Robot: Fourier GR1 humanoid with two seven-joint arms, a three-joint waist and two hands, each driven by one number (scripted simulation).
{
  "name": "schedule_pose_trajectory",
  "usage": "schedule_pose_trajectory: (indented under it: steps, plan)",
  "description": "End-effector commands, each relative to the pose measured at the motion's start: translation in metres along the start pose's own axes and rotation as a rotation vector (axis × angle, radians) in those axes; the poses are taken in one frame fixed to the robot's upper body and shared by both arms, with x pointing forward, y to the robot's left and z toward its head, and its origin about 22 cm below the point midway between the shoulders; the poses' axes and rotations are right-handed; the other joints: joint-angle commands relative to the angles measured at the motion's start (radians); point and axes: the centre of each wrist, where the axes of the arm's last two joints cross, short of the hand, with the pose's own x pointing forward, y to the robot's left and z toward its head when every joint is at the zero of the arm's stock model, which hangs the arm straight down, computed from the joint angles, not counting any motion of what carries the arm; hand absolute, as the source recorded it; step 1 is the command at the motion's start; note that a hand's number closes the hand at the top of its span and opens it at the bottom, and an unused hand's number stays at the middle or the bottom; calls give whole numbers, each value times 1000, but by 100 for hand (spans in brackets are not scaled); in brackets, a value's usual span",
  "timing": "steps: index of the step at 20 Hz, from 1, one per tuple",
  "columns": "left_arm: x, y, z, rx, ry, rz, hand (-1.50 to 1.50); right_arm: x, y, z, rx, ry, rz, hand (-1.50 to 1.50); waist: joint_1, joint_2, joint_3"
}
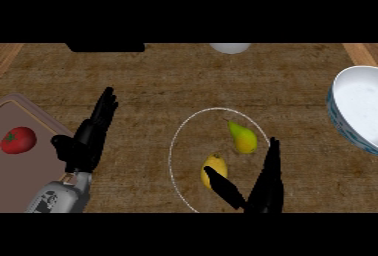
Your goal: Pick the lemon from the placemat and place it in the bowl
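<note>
Lemon (pixel 212 170) not yet lifted; it lies on the placemat (pixel 181 150), a round mat outlined in white, at about 7 o'clock inside the ring. My right hand (pixel 258 192) reaches in from 6 o'clock, released, thumb and fingers spread to either side of the lemon, thumb close against it; no closure yet. A pear (pixel 242 138) lies just beside the lemon, toward 1 o'clock. The bowl (pixel 353 107) waits at 3 o'clock, well apart, nothing visible in it. My left hand (pixel 88 137) rests open at 9 o'clock, beside a board (pixel 29 170) holding a tomato (pixel 18 140). Left to do, I judge: grasp, lift, carry, release.
</note>
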Motion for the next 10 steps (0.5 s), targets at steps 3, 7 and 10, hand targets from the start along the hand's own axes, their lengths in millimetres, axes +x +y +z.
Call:
schedule_pose_trajectory:
  steps: [3, 7, 10]
  plan:
    - [-8, 4, 9, -2, -8, 2, 0, 36, -16, 28, 19, 103, 32, -150, 5, 2, 4]
    - [-5, -16, 3, -11, 10, 21, 0, 43, -13, 33, 17, 81, 3, -150, 1, 4, 5]
    - [-3, -5, 1, 7, -16, -12, 0, 30, 3, 47, 24, 19, -66, -150, 6, 5, 5]
